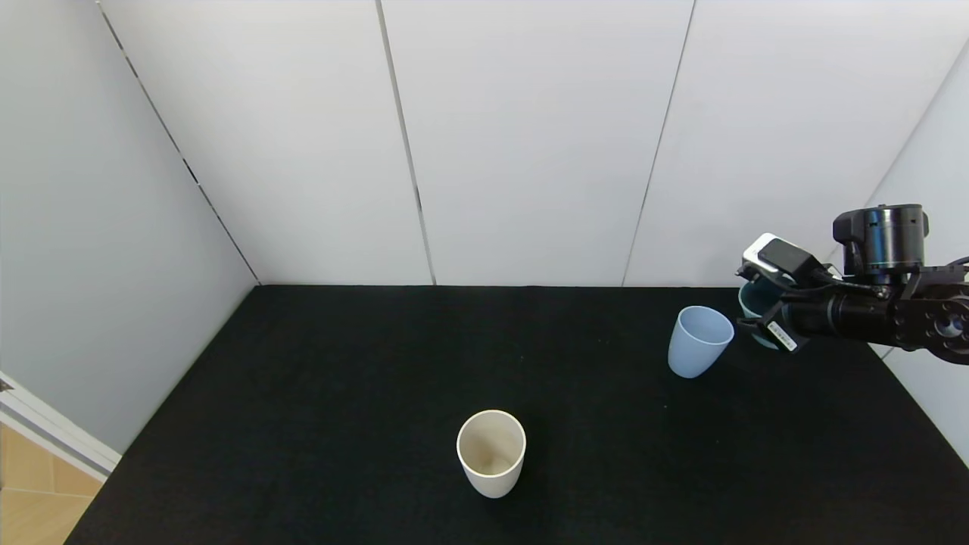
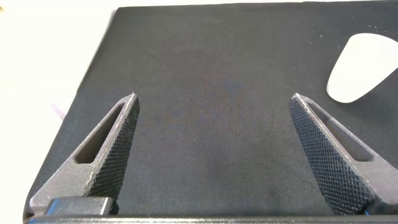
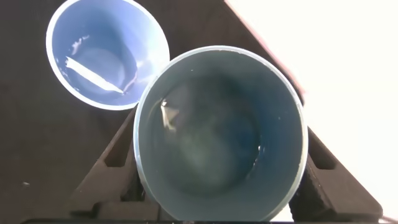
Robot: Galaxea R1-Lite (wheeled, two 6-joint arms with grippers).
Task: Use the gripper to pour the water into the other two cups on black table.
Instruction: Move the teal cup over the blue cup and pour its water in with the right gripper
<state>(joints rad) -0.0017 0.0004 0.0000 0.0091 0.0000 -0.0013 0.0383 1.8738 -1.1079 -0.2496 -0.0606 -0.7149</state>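
My right gripper (image 1: 761,314) is shut on a teal-green cup (image 1: 757,303) and holds it above the black table (image 1: 341,378) at the far right, next to the light blue cup (image 1: 699,340). In the right wrist view the teal cup (image 3: 221,134) holds water (image 3: 205,140), and the blue cup (image 3: 107,53) beside it shows a sheen of water inside. The cream-white cup (image 1: 491,452) stands upright near the front middle. My left gripper (image 2: 212,155) is open and empty over bare table, with the white cup (image 2: 364,67) farther off.
White wall panels close the table at the back and on both sides. A strip of wooden floor (image 1: 30,499) shows past the table's front left corner.
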